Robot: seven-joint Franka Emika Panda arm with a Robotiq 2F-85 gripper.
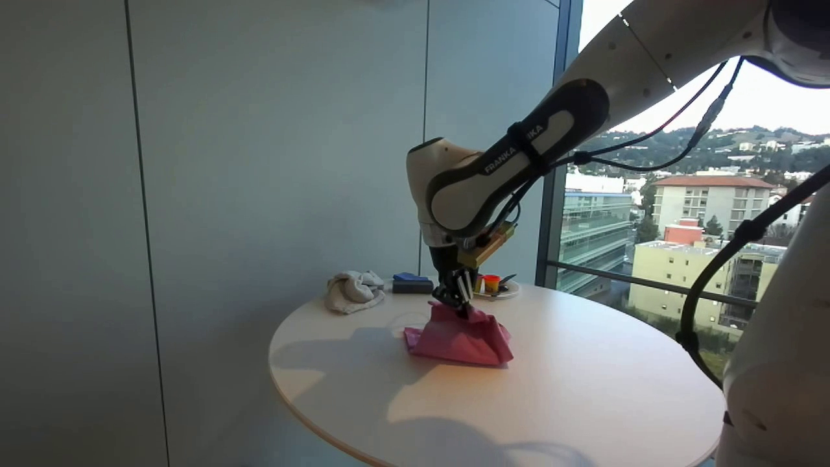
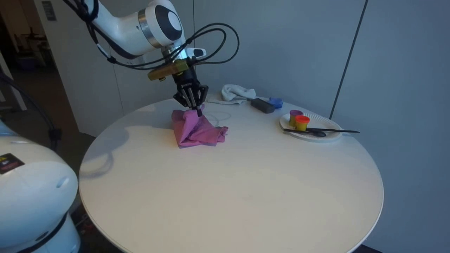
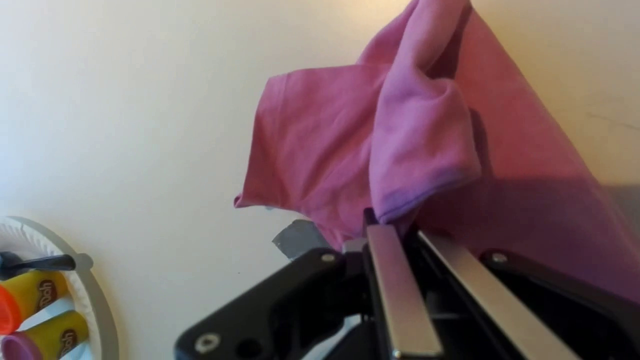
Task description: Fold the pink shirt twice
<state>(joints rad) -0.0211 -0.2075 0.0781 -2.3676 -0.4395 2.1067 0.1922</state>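
Finding the pink shirt [image 1: 459, 342] bunched on a round table [image 1: 596, 370], just below and right of the middle of the frame in an exterior view, raised to a peak under the gripper [image 1: 463, 312]. Seeing, at lower middle of the wrist view, fingers [image 3: 403, 292] set narrow and seemingly clamped on a hemmed edge of cloth. Noting the lie from there: a squarish flap toward the left, a rolled fold up toward the top, the broad panel slanting from upper middle to lower right. Judging a fold in hand; no telling whether first or second. Likely needing to bring the pinched edge across that panel, toward the right of the wrist view, without dragging the rest. Farther out, spotting a paper plate [image 2: 325, 121] with two tubs [image 2: 302, 125], right of middle in an exterior view, plus, at upper middle, a grey-white cloth [image 2: 236, 94].
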